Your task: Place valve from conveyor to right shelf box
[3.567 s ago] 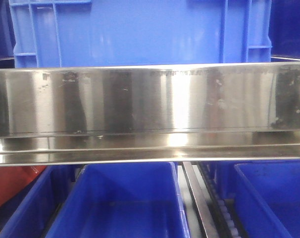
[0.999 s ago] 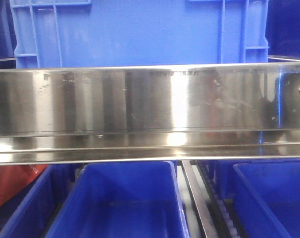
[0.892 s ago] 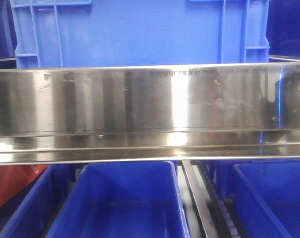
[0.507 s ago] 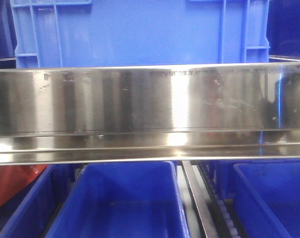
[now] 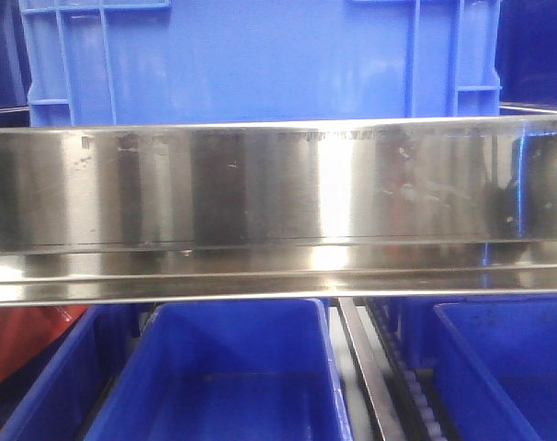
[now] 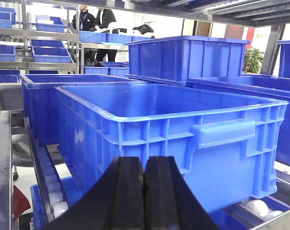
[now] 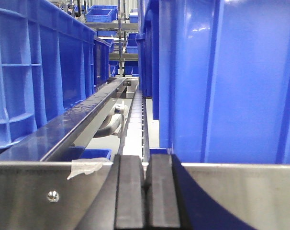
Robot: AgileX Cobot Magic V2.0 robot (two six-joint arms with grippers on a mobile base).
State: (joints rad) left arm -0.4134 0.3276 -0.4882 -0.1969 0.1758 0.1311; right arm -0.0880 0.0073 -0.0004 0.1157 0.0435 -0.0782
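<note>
Warehouse racking fills every view, stainless steel and blue plastic, with two figures standing far off among the shelves. Nearest the left wrist camera, the left gripper (image 6: 144, 191) is clenched, its black pads pressed flat together with nothing between them. Just beyond it sits an open blue box (image 6: 183, 124) on roller tracks, its interior bare as far as can be seen. The right gripper (image 7: 147, 191) is likewise closed and carrying nothing, poised just above a brushed steel rail (image 7: 49, 191) of the right shelf (image 5: 278, 184), with tall blue bins (image 7: 221, 76) rising close on either side. Seen from the front, the shelf's scuffed rail spans the frame, a blue crate (image 5: 260, 60) above it and more open boxes (image 5: 228, 377) below.

No valve appears anywhere, and the conveyor is out of sight too; the part presumably waits there. Judging by this, the pick-up has not begun. Doing it well likely means drawing both arms clear of the rail and bins before turning, opening the pads only once above the valve, and gripping its body squarely.
</note>
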